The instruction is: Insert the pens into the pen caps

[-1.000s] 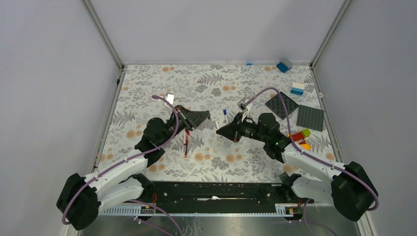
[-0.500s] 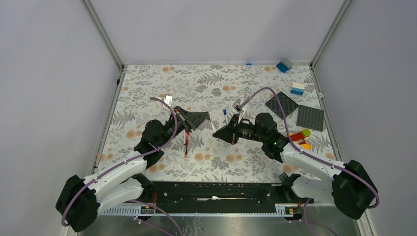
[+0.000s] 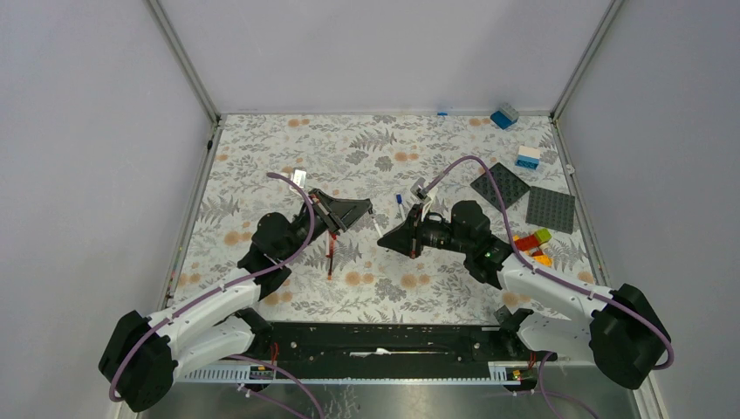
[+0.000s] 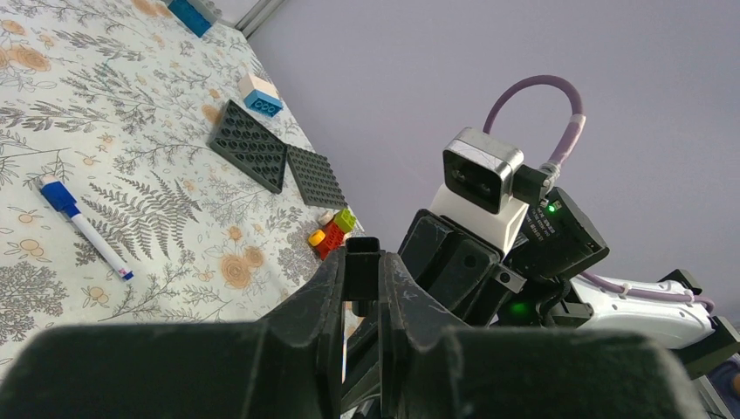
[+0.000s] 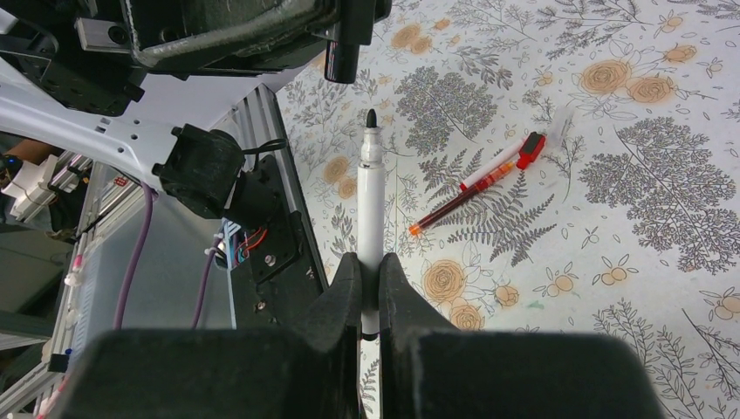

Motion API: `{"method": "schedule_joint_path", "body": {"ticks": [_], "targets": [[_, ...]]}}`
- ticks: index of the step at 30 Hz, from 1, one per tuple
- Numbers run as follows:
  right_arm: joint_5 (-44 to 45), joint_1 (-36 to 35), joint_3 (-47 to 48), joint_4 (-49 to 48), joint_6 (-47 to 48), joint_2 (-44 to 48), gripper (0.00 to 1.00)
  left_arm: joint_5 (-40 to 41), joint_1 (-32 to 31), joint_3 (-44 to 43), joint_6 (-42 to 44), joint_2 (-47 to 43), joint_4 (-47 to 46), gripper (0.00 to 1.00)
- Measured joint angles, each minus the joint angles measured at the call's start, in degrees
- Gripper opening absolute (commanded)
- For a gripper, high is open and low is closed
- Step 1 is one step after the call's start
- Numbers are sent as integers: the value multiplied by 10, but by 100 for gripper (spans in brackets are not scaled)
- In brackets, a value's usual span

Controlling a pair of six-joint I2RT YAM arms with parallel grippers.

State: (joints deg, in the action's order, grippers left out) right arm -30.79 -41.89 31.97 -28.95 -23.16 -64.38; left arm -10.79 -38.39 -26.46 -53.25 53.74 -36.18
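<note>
My left gripper (image 3: 366, 207) is shut on a short black pen cap (image 4: 362, 266), held above the table. My right gripper (image 3: 386, 237) is shut on a white pen (image 5: 371, 201) with a bare black tip. In the right wrist view the tip points at the black cap (image 5: 346, 48), a short gap away and slightly to its right. A red pen (image 3: 331, 253) lies on the table below the left gripper; it also shows in the right wrist view (image 5: 476, 188), with a red cap (image 5: 530, 150) at its end. A white pen with a blue cap (image 3: 400, 205) lies between the grippers, farther back.
Two dark grey baseplates (image 3: 500, 186) (image 3: 551, 209) lie at the right. Coloured bricks (image 3: 532, 244) sit beside the right arm. A white-and-blue brick (image 3: 527, 157) and a blue brick (image 3: 504, 115) lie at the back right. The cell walls close in on both sides.
My right gripper has moved left with the white pen, closing on the left gripper. The left gripper has hardly moved.
</note>
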Motion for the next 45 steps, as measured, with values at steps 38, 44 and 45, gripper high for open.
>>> {"method": "schedule_joint_path", "body": {"ticks": [38, 44, 45], "targets": [[13, -2, 9, 4, 4, 7, 0, -6, 0, 0, 3, 12, 2, 0], [13, -2, 12, 4, 4, 5, 0, -6, 0, 0, 3, 12, 2, 0], [13, -2, 13, 4, 4, 4, 0, -6, 0, 0, 3, 12, 1, 0]]}}
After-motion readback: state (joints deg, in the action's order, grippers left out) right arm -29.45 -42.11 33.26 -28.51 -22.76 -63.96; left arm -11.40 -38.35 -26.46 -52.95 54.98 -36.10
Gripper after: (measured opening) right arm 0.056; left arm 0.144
